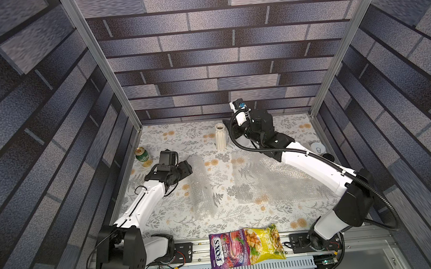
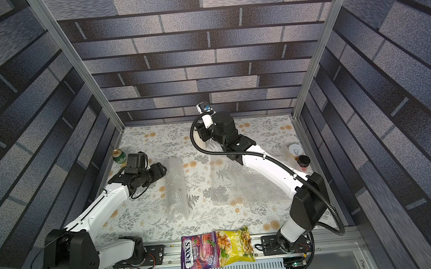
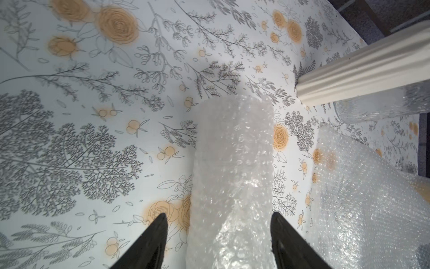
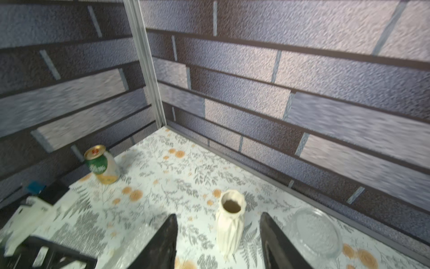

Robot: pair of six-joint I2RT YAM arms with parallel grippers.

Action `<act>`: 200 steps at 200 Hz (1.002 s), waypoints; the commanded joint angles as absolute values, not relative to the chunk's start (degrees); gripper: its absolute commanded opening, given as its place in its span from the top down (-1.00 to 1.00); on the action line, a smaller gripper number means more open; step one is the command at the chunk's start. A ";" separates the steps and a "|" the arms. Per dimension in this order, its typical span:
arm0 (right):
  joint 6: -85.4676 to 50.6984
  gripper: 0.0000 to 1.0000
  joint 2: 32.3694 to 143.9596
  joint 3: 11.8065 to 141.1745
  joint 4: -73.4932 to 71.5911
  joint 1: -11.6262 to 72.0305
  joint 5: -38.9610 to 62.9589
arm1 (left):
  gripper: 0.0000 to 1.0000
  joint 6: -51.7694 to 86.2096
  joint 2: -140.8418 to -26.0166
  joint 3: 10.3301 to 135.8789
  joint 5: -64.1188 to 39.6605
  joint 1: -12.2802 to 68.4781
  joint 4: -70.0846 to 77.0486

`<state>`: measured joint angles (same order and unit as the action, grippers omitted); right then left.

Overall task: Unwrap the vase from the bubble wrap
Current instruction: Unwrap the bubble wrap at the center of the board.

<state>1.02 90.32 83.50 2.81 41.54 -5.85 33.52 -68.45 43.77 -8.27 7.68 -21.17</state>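
Bubble-wrap roll [image 1: 200, 186] lying left of table centre; likely light, soft, slippery, so pinch the loose outer edge | left gripper [image 3: 218, 214] jaws apart astride its end | right gripper [image 4: 218, 214] released near the bare upright ribbed vase [image 1: 221, 140]

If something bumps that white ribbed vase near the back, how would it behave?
The vase stands upright, tall and narrow, so a high bump would likely tip it. It looks ceramic: probably stiff and breakable. Its ribs may aid grip.

One vase [image 1: 220, 138], two bubble wrap sheets [image 1: 200, 186] [image 1: 273, 183], two snack bags [image 1: 229, 251] [image 1: 265, 243], two cans [image 1: 142, 156] [image 1: 318, 148].
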 commanded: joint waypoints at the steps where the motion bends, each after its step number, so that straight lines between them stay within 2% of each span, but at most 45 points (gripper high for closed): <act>1: -6.03 -0.09 89.72 82.87 17.75 43.75 -1.76 | -0.39 35.74 -64.83 41.54 -5.43 6.51 -24.26; 33: -9.66 -0.02 93.54 85.32 26.88 49.59 1.80 | -0.38 36.00 -62.80 39.81 -4.72 5.85 -26.87; 58: -11.59 -0.02 96.96 87.40 30.45 53.07 3.37 | -0.48 36.97 -61.71 37.53 -5.10 5.04 -26.31; 96: -11.76 -0.02 105.12 96.47 39.41 56.87 2.80 | -0.52 37.41 -60.78 35.77 -5.99 3.79 -25.49; 200: -12.11 0.00 124.14 114.85 51.86 62.21 2.13 | -0.54 36.64 -58.72 34.37 -7.73 1.16 -25.25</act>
<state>-11.60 121.47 111.24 46.13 61.06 2.90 36.49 -60.03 35.24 -6.94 1.67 -24.88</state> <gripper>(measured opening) 0.503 0.768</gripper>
